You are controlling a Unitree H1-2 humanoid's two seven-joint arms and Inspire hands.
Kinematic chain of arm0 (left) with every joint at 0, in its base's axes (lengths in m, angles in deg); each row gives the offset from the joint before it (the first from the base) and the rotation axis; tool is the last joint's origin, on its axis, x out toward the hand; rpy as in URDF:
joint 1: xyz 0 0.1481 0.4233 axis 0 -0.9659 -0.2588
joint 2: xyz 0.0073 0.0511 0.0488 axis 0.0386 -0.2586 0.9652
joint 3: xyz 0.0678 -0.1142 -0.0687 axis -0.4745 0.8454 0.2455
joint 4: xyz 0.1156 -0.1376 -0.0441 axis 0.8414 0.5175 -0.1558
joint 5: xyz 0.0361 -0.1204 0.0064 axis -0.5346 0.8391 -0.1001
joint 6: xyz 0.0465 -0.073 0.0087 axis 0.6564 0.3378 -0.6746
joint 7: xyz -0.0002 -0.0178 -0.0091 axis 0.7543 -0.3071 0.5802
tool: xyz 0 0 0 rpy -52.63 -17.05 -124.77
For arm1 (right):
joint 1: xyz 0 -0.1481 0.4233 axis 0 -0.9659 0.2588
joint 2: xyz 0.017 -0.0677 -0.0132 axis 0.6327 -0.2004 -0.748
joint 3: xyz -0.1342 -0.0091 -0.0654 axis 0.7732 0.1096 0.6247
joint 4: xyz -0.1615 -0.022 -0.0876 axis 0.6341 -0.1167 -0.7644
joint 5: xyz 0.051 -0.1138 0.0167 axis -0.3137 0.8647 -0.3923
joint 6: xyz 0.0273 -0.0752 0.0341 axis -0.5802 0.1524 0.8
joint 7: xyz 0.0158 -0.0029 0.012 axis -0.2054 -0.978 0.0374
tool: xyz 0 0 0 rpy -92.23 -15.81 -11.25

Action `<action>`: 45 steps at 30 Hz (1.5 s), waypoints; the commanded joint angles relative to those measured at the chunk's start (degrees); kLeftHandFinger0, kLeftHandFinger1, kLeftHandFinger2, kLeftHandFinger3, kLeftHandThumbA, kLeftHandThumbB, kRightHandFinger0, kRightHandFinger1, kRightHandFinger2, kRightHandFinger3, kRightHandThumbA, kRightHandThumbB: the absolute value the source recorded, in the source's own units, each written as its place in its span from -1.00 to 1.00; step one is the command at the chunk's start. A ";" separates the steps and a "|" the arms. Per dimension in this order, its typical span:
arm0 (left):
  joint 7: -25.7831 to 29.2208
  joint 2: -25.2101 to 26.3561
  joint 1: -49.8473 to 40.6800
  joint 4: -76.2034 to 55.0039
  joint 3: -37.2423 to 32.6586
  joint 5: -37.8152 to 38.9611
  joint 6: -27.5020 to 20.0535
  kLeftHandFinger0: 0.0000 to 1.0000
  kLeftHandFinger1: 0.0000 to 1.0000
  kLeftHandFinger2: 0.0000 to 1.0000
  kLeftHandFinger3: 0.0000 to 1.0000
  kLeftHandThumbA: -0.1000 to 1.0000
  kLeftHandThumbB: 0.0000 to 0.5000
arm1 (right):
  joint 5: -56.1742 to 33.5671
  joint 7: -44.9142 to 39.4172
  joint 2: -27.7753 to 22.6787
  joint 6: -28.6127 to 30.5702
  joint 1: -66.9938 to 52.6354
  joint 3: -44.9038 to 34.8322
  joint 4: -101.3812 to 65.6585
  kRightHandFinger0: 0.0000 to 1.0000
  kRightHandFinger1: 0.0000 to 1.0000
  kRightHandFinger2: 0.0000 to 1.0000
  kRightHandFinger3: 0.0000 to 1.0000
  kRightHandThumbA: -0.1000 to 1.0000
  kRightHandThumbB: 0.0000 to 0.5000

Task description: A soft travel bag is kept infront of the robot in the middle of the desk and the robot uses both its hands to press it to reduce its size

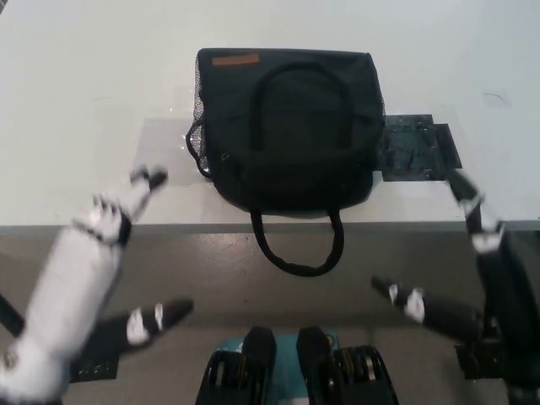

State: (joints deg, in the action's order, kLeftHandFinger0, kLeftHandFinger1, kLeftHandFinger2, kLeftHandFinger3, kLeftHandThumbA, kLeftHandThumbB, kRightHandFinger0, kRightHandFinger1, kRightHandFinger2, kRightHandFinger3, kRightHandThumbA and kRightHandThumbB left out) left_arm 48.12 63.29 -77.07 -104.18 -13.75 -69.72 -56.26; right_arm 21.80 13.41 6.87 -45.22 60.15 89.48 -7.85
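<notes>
Head view
Travel bag (287,126): black, soft-sided; lies flat on the middle of the white desk (84,101), its near side at the desk's front edge.
Bag handles: one handle (299,84) lies arched on top of the bag; the other handle (297,246) hangs as a loop over the front edge of the desk.
Bag details: an orange-brown label (235,60) at the far left corner of the top; mesh netting (198,126) along the bag's left side.
Left hand (93,261): white, motion-blurred; raised at the lower left, fingers spread apart, holding nothing. One fingertip reaches over the desk's front edge, near the bag's left side but apart from it.
Right hand (481,287): black, motion-blurred; raised at the lower right, fingers spread apart, holding nothing. One finger points up to the desk edge just right of the bag; no contact with the bag.
Bag relative to hands: between the two hands and farther from the robot than both.
Dark flat patch (413,150): lies on the desk, touching the bag's right side, directly beyond the right hand.
Obstructions: the hanging handle loop lies between the two hands, below the desk edge.
</notes>
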 commanded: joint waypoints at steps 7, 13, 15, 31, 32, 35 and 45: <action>-11.57 9.06 27.13 11.26 -2.27 -11.37 7.49 1.00 1.00 1.00 1.00 1.00 0.09 | 9.47 -6.85 -5.09 -12.34 26.77 1.03 10.09 1.00 1.00 1.00 1.00 1.00 -0.11; -15.29 9.74 36.43 22.34 -6.76 -13.83 10.22 1.00 1.00 1.00 1.00 1.00 0.23 | 12.26 -6.69 -4.35 -15.51 34.71 4.06 17.61 1.00 1.00 1.00 1.00 1.00 0.05; -14.58 9.69 39.39 26.90 -8.29 -14.65 10.13 1.00 1.00 1.00 1.00 1.00 0.24 | 12.62 -5.06 -4.45 -14.89 37.34 4.77 22.23 1.00 1.00 1.00 1.00 1.00 0.09; -16.69 3.41 53.62 52.73 -22.36 -21.01 15.91 1.00 1.00 1.00 1.00 1.00 -0.09 | 11.72 -2.44 -4.25 -17.14 51.60 8.53 51.65 1.00 1.00 1.00 1.00 1.00 0.00; -16.38 3.13 53.90 53.76 -22.67 -20.96 16.07 1.00 1.00 1.00 1.00 1.00 -0.12 | 11.62 -1.99 -4.33 -16.66 51.59 8.63 52.60 1.00 1.00 1.00 1.00 1.00 0.00; -17.20 2.37 55.72 59.27 -25.89 -22.84 16.75 1.00 1.00 1.00 1.00 1.00 -0.05 | 10.96 -0.33 -3.67 -15.98 52.66 8.85 58.78 1.00 1.00 1.00 1.00 1.00 -0.03; -12.01 -0.72 55.27 71.44 -28.97 -22.20 19.59 1.00 1.00 1.00 1.00 1.00 0.19 | 10.48 2.50 -2.58 -15.05 52.78 10.58 70.86 1.00 1.00 1.00 1.00 1.00 -0.14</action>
State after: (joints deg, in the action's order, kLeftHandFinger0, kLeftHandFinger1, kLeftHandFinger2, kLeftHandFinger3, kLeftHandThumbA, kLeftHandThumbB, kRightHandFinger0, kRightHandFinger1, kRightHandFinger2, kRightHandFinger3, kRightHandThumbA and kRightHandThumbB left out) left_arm 32.07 62.85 -24.98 -34.60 -42.80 -91.27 -39.61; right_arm 32.67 12.33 4.33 -61.89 109.08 99.44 60.63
